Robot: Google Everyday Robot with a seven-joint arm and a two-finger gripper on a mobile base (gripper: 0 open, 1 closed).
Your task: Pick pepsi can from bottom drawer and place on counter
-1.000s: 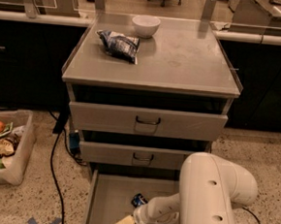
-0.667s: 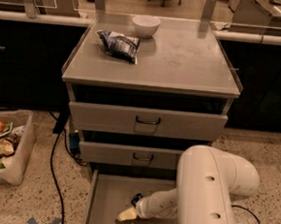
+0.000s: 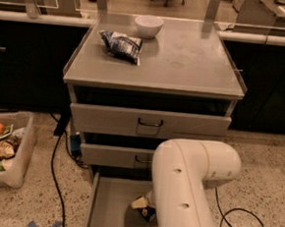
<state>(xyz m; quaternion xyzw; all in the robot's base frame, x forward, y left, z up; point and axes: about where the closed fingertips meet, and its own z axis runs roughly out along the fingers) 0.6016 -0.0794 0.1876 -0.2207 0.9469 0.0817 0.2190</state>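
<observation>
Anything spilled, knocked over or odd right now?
Nothing stands out. The gripper is down in the bottom drawer at the pepsi can, mostly hidden by the arm; on the counter the bowl sits upright near the snack bag.

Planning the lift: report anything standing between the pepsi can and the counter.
The gripper is at the pepsi can in the bottom drawer. Two partly open upper drawers jut out between it and the counter.

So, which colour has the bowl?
Small round bowl is white, camera view; end effector inside grey bottom drawer.

white arm [image 3: 191,183] bent downward in foreground, gripper [image 3: 142,206] low behind it, mostly hidden
</observation>
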